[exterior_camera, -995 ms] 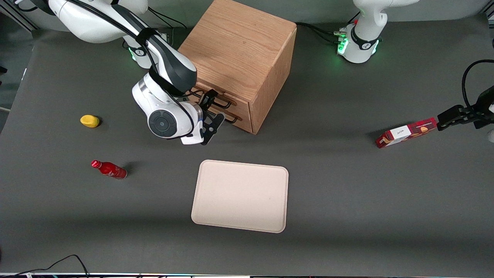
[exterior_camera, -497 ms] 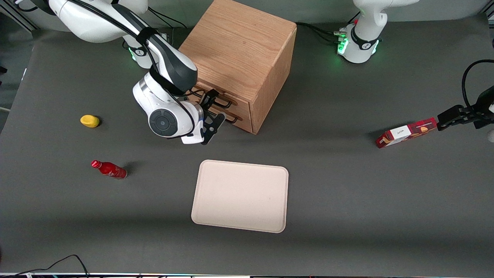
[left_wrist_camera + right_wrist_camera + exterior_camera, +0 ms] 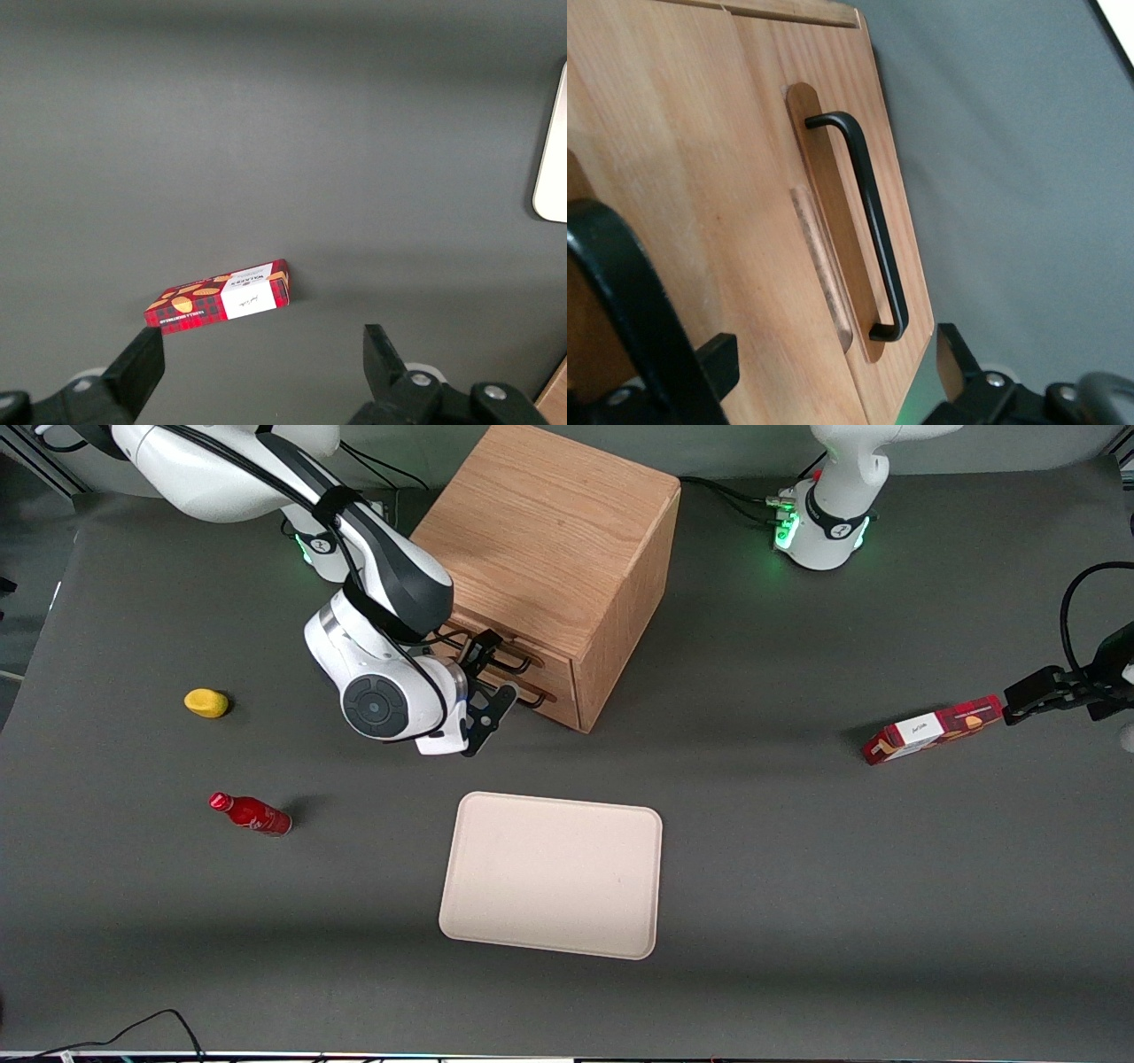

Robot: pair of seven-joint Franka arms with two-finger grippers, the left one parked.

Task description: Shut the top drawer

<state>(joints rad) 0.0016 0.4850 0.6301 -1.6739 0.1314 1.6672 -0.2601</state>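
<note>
The wooden cabinet [image 3: 549,540] stands at the back of the table with its drawer fronts facing the working arm's end. The top drawer [image 3: 554,666] [image 3: 673,177] looks level with the lower drawer [image 3: 824,80]. My right gripper [image 3: 496,669] [image 3: 833,367] is open and sits right at the two fronts, over the seam between them. One finger is by the top drawer's black handle [image 3: 514,659] [image 3: 620,283], the other by the lower handle [image 3: 864,221]. Nothing is held between the fingers.
A beige tray [image 3: 549,877] lies nearer the front camera than the cabinet. A red bottle [image 3: 251,813] and a yellow object [image 3: 205,702] lie toward the working arm's end. A red cookie box [image 3: 935,729] [image 3: 221,305] lies toward the parked arm's end.
The right wrist stayed still. The drawer fronts look the same.
</note>
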